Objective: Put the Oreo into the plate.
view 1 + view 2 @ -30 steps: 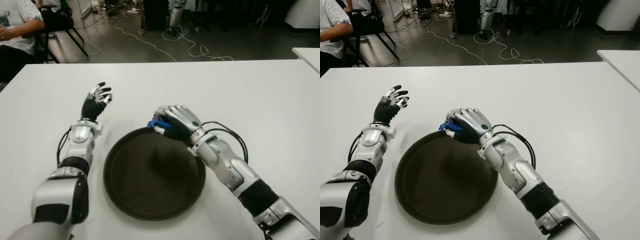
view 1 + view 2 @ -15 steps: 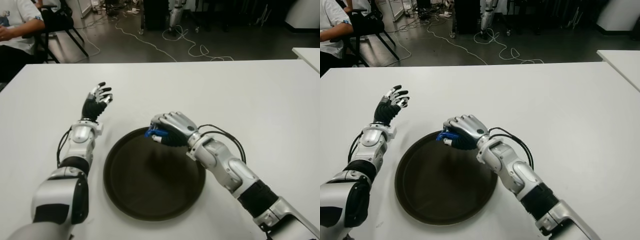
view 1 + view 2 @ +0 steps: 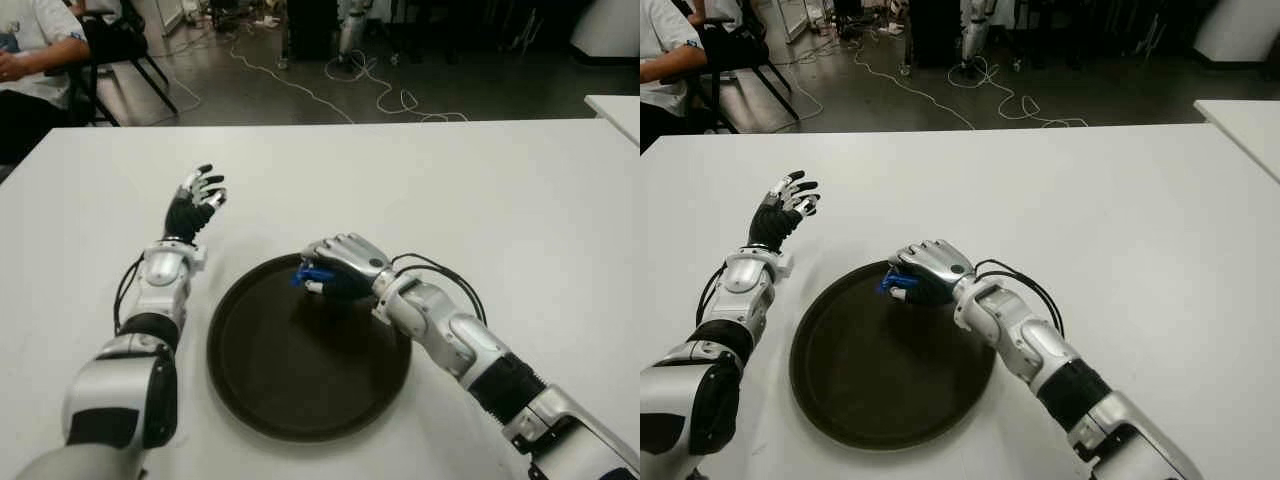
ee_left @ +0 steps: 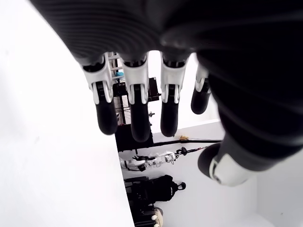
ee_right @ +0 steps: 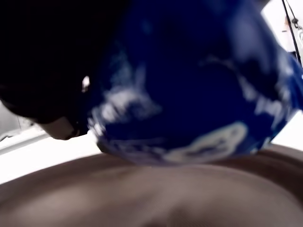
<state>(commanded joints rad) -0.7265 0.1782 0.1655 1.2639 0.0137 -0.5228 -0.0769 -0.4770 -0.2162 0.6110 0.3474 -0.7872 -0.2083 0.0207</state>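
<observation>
The right hand (image 3: 335,272) is curled tight around the blue Oreo pack (image 3: 312,276), holding it over the far rim of the dark plate (image 3: 270,380). It should lower toward the plate's middle before letting go. The left hand (image 3: 196,200), fingers spread and empty, shows toward the bench's (image 3: 520,200) left edge.

No readable text, label or number; blue packet's print blurred.
</observation>
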